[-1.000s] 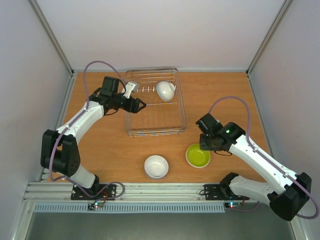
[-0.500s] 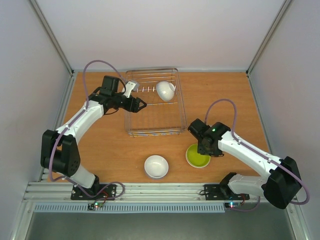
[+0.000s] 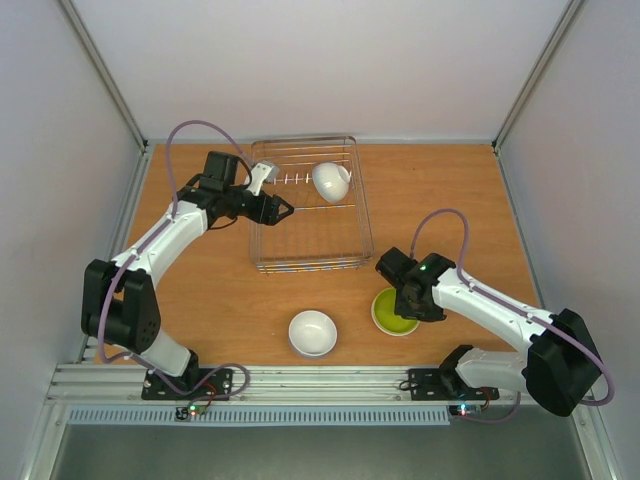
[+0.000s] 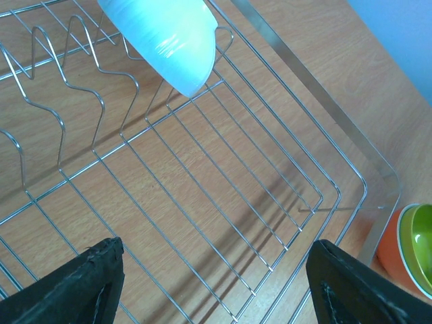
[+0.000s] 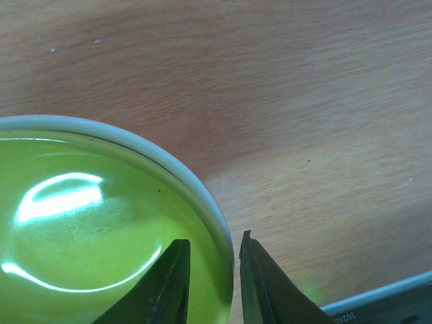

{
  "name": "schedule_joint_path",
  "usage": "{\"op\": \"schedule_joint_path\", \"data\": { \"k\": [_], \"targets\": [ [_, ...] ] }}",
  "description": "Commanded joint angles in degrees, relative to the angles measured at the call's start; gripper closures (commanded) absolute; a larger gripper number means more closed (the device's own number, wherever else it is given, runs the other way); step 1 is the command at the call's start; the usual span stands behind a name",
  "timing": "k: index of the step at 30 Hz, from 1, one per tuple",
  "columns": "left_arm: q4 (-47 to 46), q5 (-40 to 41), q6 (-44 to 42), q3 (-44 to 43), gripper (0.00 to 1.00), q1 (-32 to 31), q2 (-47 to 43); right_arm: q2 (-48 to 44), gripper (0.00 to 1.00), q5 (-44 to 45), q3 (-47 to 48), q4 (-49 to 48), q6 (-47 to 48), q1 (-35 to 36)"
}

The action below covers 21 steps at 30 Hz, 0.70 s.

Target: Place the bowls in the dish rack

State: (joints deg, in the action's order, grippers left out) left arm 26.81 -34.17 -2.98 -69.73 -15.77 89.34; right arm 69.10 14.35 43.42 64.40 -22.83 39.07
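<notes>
The dish rack point(image 3: 310, 263) stands at the back middle, and one white bowl point(image 3: 331, 181) leans on its side against the prongs. It also shows in the left wrist view point(image 4: 169, 34). My left gripper point(image 3: 283, 211) is open and empty over the rack's left part point(image 4: 317, 94). A second white bowl point(image 3: 313, 332) sits upright on the table in front. The yellow-green bowl point(image 3: 392, 316) sits to its right, nested in an orange bowl point(image 4: 388, 251). My right gripper point(image 3: 406, 300) straddles the yellow-green bowl's rim point(image 5: 202, 196), one finger inside and one outside, jaws closing on it.
The wooden table is walled by grey panels at left, right and back. The rack's front rim lies between the two arms. The arm bases and a metal rail run along the near edge.
My right arm has moved down, and its gripper now sits on the yellow-green bowl's rim. The left arm and the bowls have not moved.
</notes>
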Motion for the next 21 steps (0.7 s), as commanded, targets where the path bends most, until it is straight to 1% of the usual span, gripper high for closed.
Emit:
{"op": "schedule_joint_path", "data": {
  "k": [1, 4, 9, 14, 17, 21],
  "targets": [
    [-0.81, -1.16, 0.67, -1.71, 0.25, 0.07, 1.56, 0.11, 0.82, -0.32, -0.51, -1.11, -1.43, 0.31],
    [-0.86, -1.25, 0.79, -1.68, 0.25, 0.06, 1.78, -0.08, 0.88, -0.12, -0.23, -0.59, -1.5, 0.34],
    [-0.89, -1.33, 0.79, -1.67, 0.25, 0.06, 1.83, -1.04, 0.93, 0.79, 0.71, 1.31, -1.88, 0.75],
    [-1.01, -1.41, 0.7, -1.54, 0.25, 0.06, 1.93, -1.74, 0.94, 2.93, 2.41, 4.88, -3.03, 1.71],
    [-1.03, -1.51, 0.78, -1.48, 0.25, 0.04, 2.05, -2.29, 0.98, 3.93, 3.32, 6.39, -3.76, 2.42],
    [-0.98, -1.47, 0.75, -1.54, 0.25, 0.08, 2.03, -3.78, 0.99, 4.96, 5.15, 7.94, -4.0, 3.79]
  ]
}}
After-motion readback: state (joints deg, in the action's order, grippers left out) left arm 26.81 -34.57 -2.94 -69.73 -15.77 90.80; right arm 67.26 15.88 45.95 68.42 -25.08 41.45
